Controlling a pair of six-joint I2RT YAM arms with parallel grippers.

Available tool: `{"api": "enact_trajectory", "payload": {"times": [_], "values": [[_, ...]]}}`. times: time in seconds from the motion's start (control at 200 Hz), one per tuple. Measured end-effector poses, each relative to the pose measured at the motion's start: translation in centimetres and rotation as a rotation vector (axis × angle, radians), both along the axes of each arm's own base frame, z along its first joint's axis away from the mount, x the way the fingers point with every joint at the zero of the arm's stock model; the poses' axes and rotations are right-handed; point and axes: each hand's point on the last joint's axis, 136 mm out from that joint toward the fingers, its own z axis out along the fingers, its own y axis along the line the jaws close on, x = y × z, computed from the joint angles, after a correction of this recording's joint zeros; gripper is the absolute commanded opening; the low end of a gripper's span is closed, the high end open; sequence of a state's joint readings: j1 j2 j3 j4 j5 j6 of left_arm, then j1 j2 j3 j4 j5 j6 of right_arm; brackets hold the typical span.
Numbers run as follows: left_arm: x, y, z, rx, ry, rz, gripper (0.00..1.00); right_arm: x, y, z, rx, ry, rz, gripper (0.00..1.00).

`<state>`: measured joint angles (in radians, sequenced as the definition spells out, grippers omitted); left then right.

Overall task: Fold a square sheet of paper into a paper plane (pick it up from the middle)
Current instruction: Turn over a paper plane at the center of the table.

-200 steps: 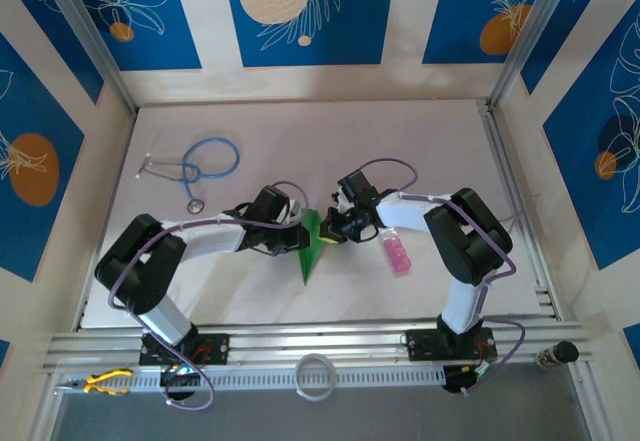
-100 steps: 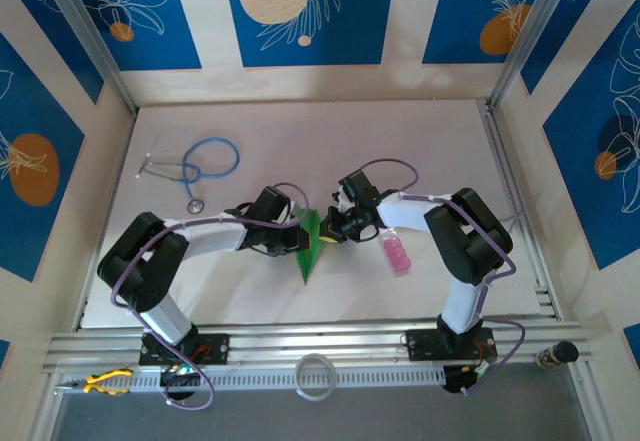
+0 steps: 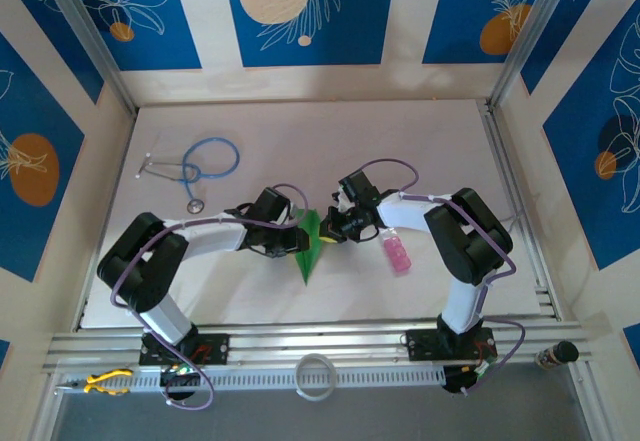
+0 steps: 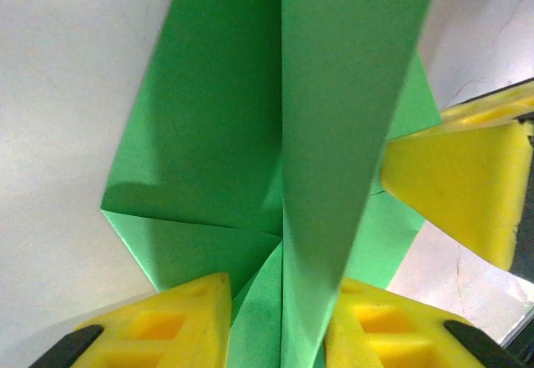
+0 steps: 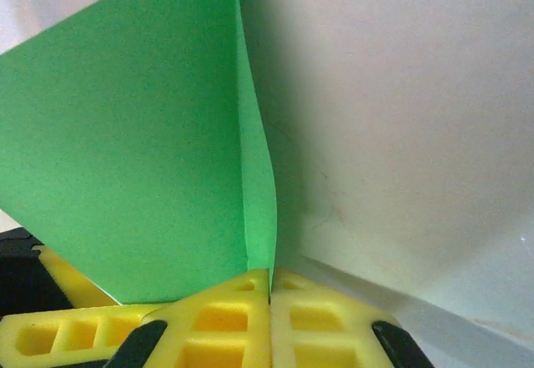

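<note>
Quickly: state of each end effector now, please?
Left end effector: partly open around the green paper.
Right end effector: closed on the green paper.

Right tool (image 5: 269, 278) pinches the green paper (image 5: 125, 159) edge.

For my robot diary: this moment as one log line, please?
paper plane: creased, flap raised | right jaws: shut on paper plane | left jaws: parted around flap

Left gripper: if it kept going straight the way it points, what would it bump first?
The folded green paper: an upright flap stands between the left gripper's fingers. Just beyond, probably the right gripper, pinching that paper from the opposite side, though depth is unclear.
</note>
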<state>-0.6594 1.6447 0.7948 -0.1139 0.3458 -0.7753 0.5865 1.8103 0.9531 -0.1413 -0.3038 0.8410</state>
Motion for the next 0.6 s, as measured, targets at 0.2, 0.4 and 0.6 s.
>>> {"api": "enact_trajectory", "payload": {"times": [0.2,0.4,0.6], "values": [[0.01,0.16,0.01,0.009,-0.001,0.003,0.36,0.00,0.00,0.00,0.000,0.000,0.000,0.06],[-0.12,0.40,0.00,0.021,-0.004,-0.003,0.30,-0.04,0.03,0.03,0.003,0.002,0.001,0.06],[-0.17,0.42,0.14,0.022,-0.006,-0.009,0.23,-0.04,0.04,0.03,0.003,0.004,0.000,0.06]]}}
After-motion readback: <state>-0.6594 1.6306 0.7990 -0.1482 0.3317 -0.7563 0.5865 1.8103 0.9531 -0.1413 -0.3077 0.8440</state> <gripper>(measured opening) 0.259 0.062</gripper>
